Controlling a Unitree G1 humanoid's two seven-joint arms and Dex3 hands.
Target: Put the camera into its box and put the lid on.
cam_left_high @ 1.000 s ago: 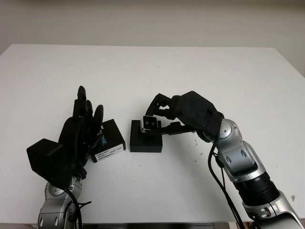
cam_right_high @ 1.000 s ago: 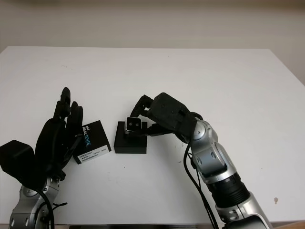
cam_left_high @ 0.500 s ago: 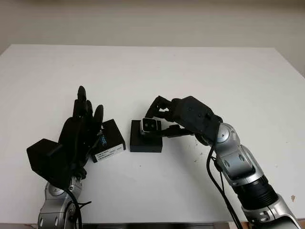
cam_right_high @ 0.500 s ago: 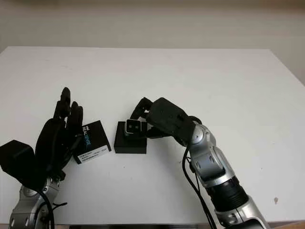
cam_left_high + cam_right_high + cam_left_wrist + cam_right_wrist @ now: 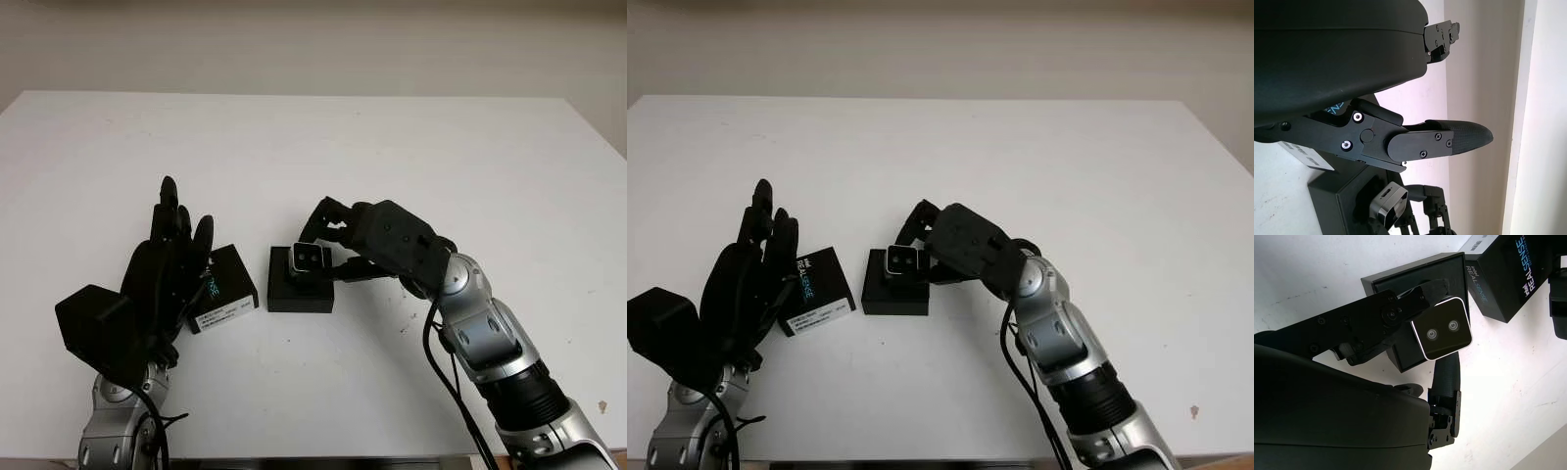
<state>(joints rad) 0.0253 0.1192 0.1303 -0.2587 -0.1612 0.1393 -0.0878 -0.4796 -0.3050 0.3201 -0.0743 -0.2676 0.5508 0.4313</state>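
A small silver-and-black camera (image 5: 310,258) with two lenses is held in my right hand (image 5: 338,250), whose fingers are shut on it just above the open black box (image 5: 300,292) near the table's middle. In the right wrist view the camera (image 5: 1443,334) hangs over the box (image 5: 1415,313). The lid (image 5: 224,288), a black carton printed REALSENSE with a white label, lies on the table just left of the box. My left hand (image 5: 174,257) is open beside the lid, on its left side.
The white table (image 5: 411,157) stretches wide behind and to the right of the box. Its front edge runs close below both arms.
My right hand has carried the camera slightly lower and closer over the box. The left hand and lid have stayed put.
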